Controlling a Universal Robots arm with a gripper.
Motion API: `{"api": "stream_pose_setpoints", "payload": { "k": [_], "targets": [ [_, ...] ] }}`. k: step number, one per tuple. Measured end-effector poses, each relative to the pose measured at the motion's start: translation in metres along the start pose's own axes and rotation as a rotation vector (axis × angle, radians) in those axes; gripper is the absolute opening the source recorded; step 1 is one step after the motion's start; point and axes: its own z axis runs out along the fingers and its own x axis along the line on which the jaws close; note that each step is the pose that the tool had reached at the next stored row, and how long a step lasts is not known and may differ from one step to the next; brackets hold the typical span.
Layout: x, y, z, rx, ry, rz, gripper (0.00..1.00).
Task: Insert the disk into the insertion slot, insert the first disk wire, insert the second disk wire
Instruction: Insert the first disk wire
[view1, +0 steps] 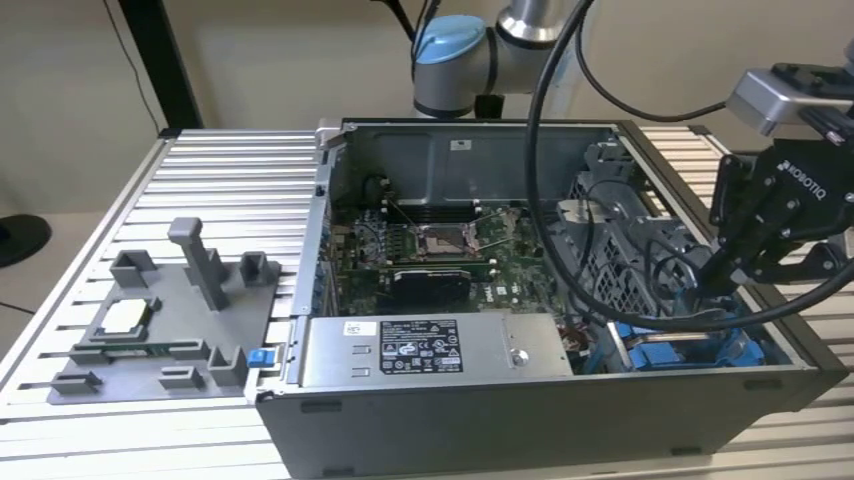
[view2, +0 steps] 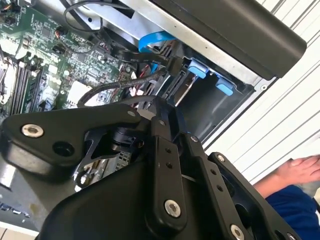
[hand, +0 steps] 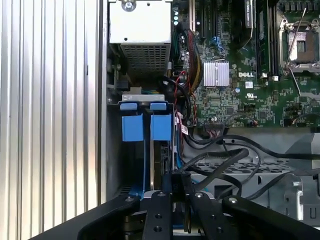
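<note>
Even, soft indoor light w/ pale glare on ribbed table (hand: 50, 125), dim shadow inside PC case (view1: 534, 420)

Seen in the exterior view, an open computer case (view1: 534, 420) stands on a slatted metal table (view1: 227, 170). Inside, a grey labelled power supply box (view1: 414, 350) sits at six o'clock of the green motherboard (view1: 447, 250). A grey plastic fixture tray (view1: 147, 330) lies at nine o'clock of the case. The second wrist view shows a person's hand (view2: 300, 167) and a blue sleeve (view2: 287, 205).

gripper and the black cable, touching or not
Cannot tell. In the first wrist view the black cable runs up to the gripper, but the meeting point is dark.
</note>
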Motion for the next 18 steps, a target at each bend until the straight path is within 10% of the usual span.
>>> {"api": "stream_pose_setpoints", "payload": {
  "k": [18],
  "targets": [
    [0.0031,-0.0008,0.0034,-0.0003,-0.0009,0.000,0.00]
  ]
}}
